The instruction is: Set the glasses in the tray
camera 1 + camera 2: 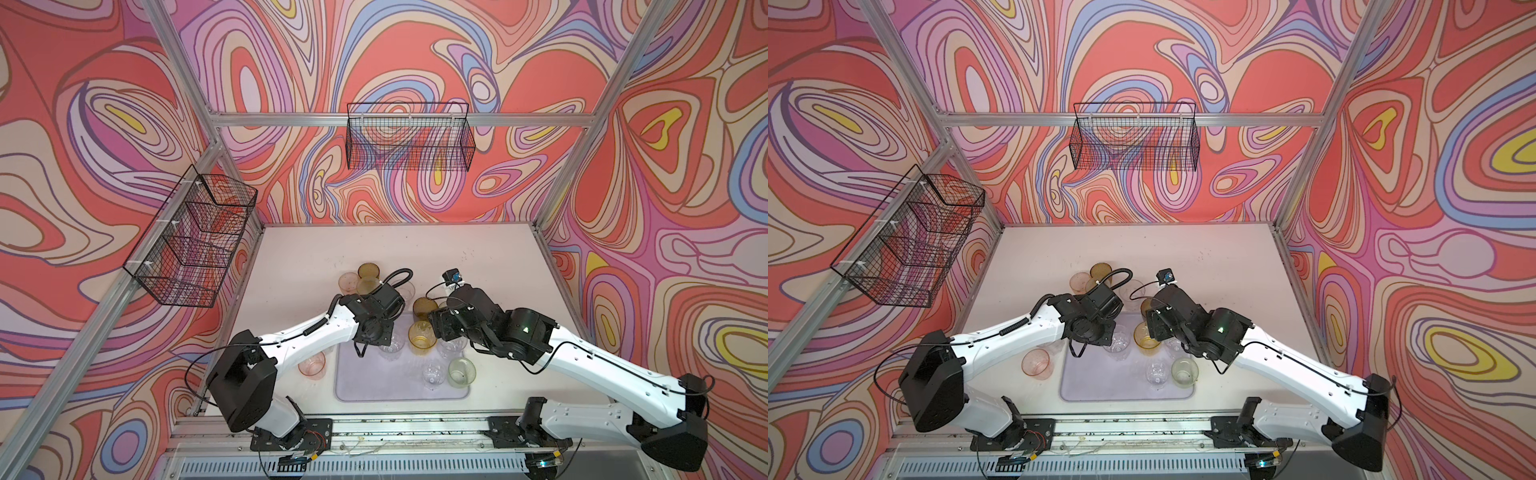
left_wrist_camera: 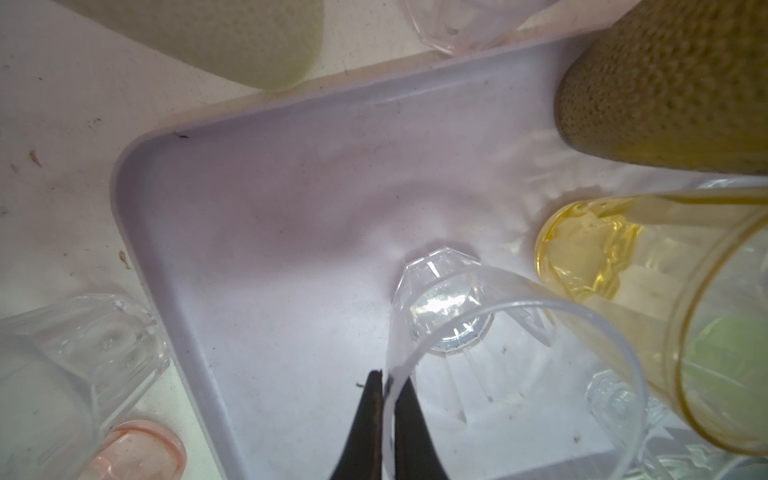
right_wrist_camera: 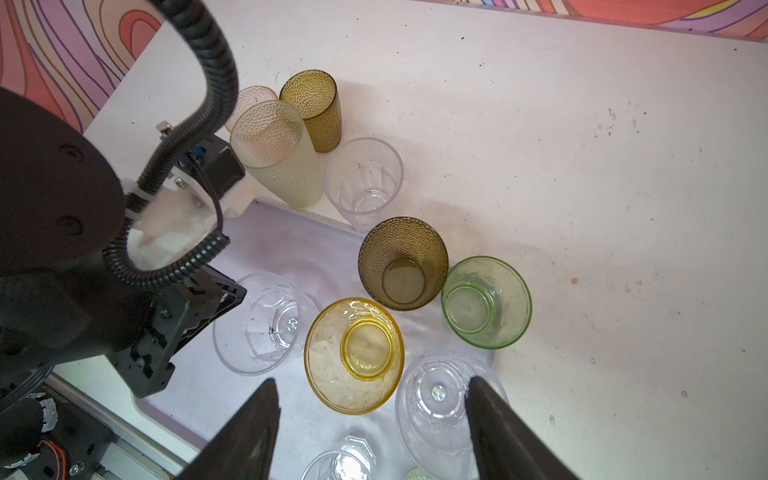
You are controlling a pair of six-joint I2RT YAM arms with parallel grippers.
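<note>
1. Left fingers (image 2: 409,432): closed tight on the thin rim wall of a clear faceted tumbler (image 2: 478,332), one finger inside and one outside. The tumbler is upright over the pale lilac rectangular tray (image 2: 270,232), at lower right of the left wrist view. Whether its base touches the tray floor cannot be told.
2. Right fingers (image 3: 245,436): spread wide at the lower edge of the right wrist view, holding nothing. They are above an amber-yellow tumbler (image 3: 355,355) and a second clear tumbler (image 3: 436,399), both standing in the tray.
3. Glasses not yet in the tray, in a top view: a pink tumbler (image 1: 311,365) stands on the white table (image 1: 478,257) just left of the tray. A tight cluster of tall tumblers (image 1: 368,284), pink, olive-brown, pale green and clear, stands beyond its upper edge.
4. Handling (judged): the tumblers look light, rigid and smooth-walled, hence slippery and liable to tip or crack. A pinch across the rim wall suits the wide mouths. Close neighbours leave little room for the outer finger.
</note>
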